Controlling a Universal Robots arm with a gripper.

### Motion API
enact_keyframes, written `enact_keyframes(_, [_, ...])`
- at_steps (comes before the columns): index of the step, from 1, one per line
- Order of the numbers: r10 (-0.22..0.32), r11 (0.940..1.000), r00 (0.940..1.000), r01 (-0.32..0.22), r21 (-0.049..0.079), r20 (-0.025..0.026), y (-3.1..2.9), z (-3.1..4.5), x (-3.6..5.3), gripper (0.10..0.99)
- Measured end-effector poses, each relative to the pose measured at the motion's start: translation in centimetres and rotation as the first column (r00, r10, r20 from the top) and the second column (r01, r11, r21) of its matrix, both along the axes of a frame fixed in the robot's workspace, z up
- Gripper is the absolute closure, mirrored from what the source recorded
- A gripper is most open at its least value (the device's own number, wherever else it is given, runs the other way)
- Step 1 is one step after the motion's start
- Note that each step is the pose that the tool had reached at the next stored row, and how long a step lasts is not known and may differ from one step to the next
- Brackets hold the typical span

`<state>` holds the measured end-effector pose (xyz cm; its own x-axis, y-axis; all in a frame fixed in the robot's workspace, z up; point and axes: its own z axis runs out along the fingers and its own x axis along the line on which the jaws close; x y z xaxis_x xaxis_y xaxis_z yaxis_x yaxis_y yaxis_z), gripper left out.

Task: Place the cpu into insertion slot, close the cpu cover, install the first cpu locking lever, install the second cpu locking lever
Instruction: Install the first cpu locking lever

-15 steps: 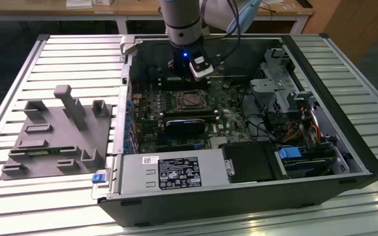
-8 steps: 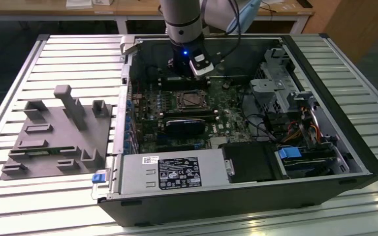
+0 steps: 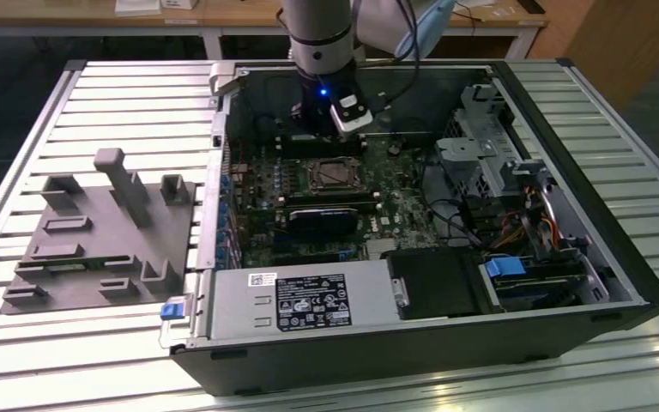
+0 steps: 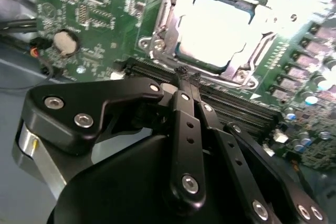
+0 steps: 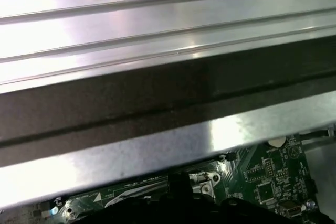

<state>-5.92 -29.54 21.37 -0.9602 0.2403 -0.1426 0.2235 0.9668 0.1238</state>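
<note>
The cpu (image 4: 218,27), a dull silver square, lies in the insertion slot (image 4: 157,45) on the green motherboard. The cpu cover (image 4: 257,51), a thin metal frame, lies flat around the chip. In the exterior view the insertion slot (image 3: 335,174) sits mid-board inside the open computer case. My gripper (image 4: 187,74) hovers just off one edge of the socket, over the long black memory slots (image 4: 231,100). Its black fingers (image 4: 181,114) are shut together with nothing between them. In the exterior view the gripper (image 3: 318,137) hangs behind the socket. How the locking levers stand is unclear.
The open case's metal wall (image 5: 157,145) runs close beside the gripper. A black graphics card (image 3: 323,219) sits in front of the socket, with the power supply (image 3: 301,300) at the front and drive cages (image 3: 490,163) at the exterior view's right. A grey fixture (image 3: 106,232) stands outside.
</note>
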Motion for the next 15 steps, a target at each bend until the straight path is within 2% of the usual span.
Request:
enact_keyframes(2, [0.000,0.9998,0.9999,0.000,-0.018,-0.0155,0.01,-0.02,0.12,0.984])
enact_keyframes(5, [-0.001,0.9990,0.9994,-0.001,-0.044,-0.0349,0.00,-0.02,0.32,0.984])
enact_keyframes(7, [-0.002,0.9984,0.9988,-0.001,-0.056,-0.0488,-0.02,-0.02,0.46,0.984])
enact_keyframes(8, [-0.002,0.9983,0.9985,-0.001,-0.058,-0.0538,-0.07,-0.03,0.50,0.984])
enact_keyframes(11, [-0.003,0.9981,0.9980,-0.001,-0.061,-0.0631,-0.42,-0.05,0.54,0.984])
enact_keyframes(15, [-0.004,0.9981,0.9978,0.000,-0.061,-0.0668,-1.27,-0.07,0.54,0.984])
